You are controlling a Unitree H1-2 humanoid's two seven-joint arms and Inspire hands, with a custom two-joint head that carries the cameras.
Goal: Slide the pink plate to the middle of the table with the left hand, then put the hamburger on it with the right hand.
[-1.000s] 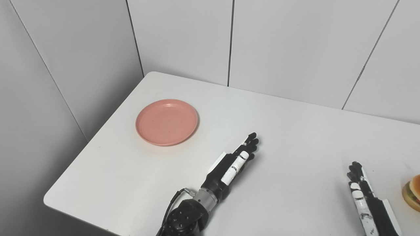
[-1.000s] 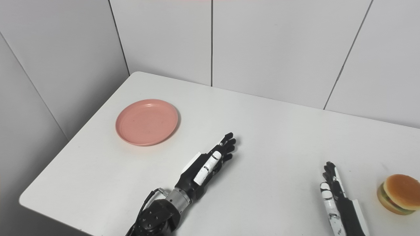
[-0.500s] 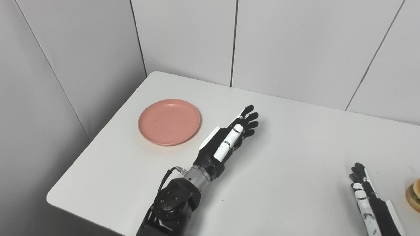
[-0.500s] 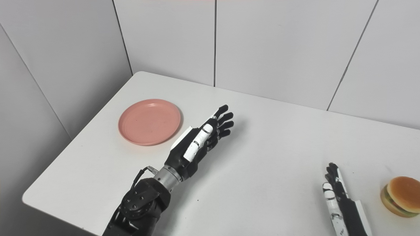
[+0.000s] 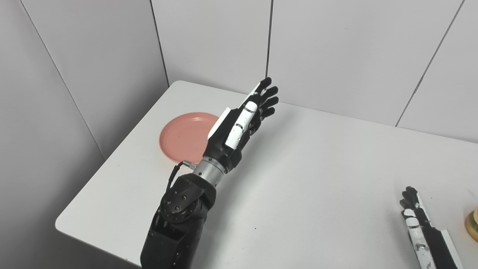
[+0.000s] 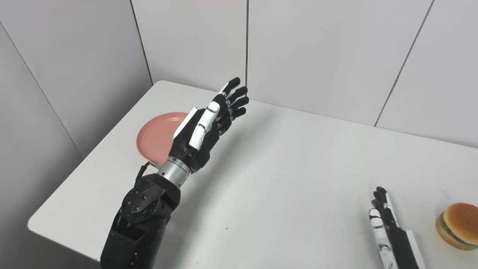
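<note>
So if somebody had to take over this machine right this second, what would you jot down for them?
Left hand: open, raised above the table, beside the pink plate, holding nothing.
Right hand: open, empty, low near the front edge, just left of the hamburger.
Plate sits near the table's left edge, not in the middle.
Done: nothing.
Left: slide the plate to the middle, then put the hamburger on it.

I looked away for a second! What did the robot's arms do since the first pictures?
The left hand lifted off the table and reached forward, open, now partly in front of the pink plate. It took hold of nothing. The plate, the hamburger and the right hand stayed put.
</note>
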